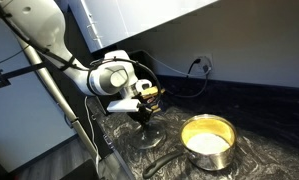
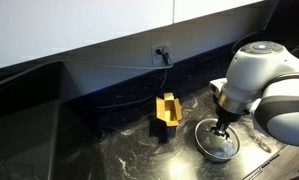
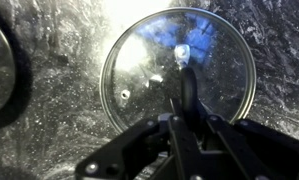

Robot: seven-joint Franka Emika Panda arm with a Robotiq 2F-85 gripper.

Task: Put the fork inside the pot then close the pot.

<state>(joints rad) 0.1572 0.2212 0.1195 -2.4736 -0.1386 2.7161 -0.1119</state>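
Steel, round and shiny, with a pale yellowish inside and a long black handle, the pot [image 1: 207,140] stands uncovered on the dark marbled counter [image 1: 271,128] in an exterior view, near the gripper [image 1: 142,118]. No fork can be made out in it, so both steps are judged outstanding. In an exterior view the gripper [image 2: 221,130] hangs directly over the flat round glass lid [image 2: 217,145], near a yellow open box [image 2: 167,110]. In the wrist view the lid [image 3: 139,60] is clear, metal-rimmed and lying flat, and the fingers [image 3: 187,92] look drawn together, and they pinch its knob.
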